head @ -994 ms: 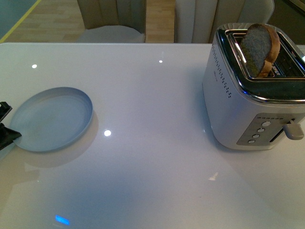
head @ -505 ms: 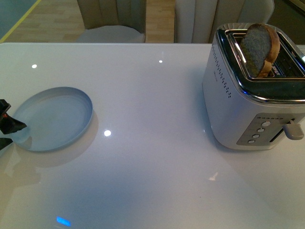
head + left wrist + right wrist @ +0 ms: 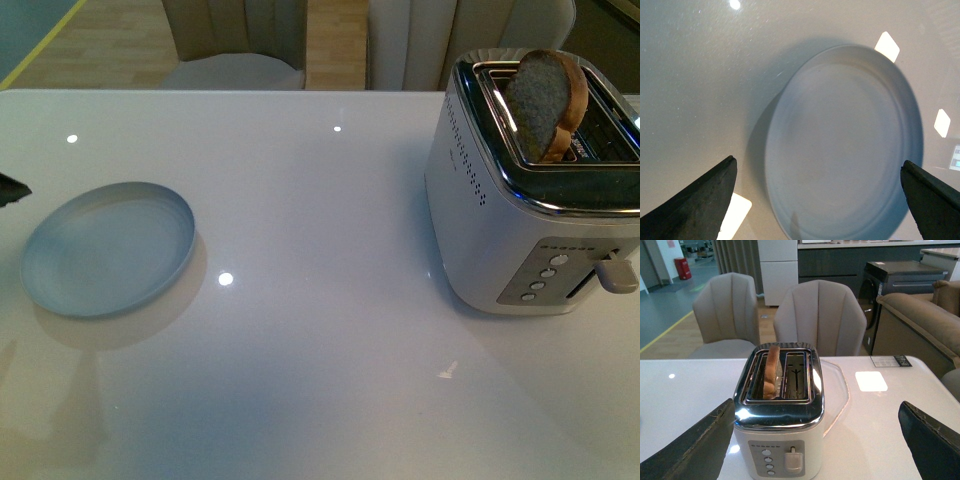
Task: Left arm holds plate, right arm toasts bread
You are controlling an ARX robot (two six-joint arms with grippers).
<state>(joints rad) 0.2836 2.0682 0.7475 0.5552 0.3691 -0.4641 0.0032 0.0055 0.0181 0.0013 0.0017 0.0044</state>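
Hovering above the plate [image 3: 842, 145], left pincer [image 3: 817, 200] spread wide; right pincer [image 3: 815, 440] apart, bread [image 3: 545, 100] at 2 o'clock.

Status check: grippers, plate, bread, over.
Left gripper open above the pale blue-grey round plate, not gripping. Right gripper open, facing the white toaster. Brown bread slice stands in its slot.

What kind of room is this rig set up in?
Probably an open-plan showroom or office lounge rather than a home kitchen. The toaster stands on a glossy white table with upholstered chairs around it, a sofa to one side, and a long open floor with counters behind.
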